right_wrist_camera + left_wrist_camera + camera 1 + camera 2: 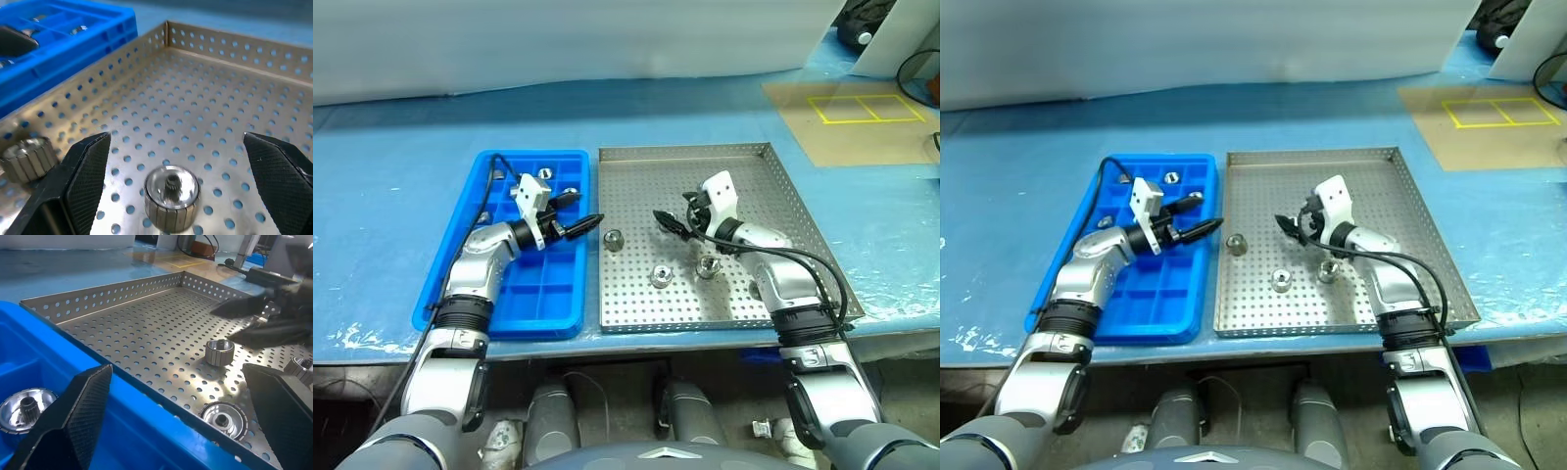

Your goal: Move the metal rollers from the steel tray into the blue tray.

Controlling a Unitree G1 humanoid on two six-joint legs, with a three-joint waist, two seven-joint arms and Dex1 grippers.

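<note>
At least five metal rollers lie in the steel tray (744, 186), among them one near its left rim (613, 239), one toward the front (660, 275) and one beside it (707, 264). The blue tray (470, 257) sits left of the steel tray and holds several rollers in its far compartments, such as this one (545, 174). My left gripper (581, 211) hovers open and empty over the blue tray's right edge, pointing at the steel tray. Above the middle of the steel tray my right gripper (672, 209) is open and empty. In the right wrist view a roller (172, 196) stands between its fingers (88, 166), untouched.
Both trays rest on a blue-covered table, close to its front edge. A brown board with a yellow rectangle marking (864, 108) lies at the far right. A black cable (822, 269) loops off my right forearm over the steel tray's front right corner.
</note>
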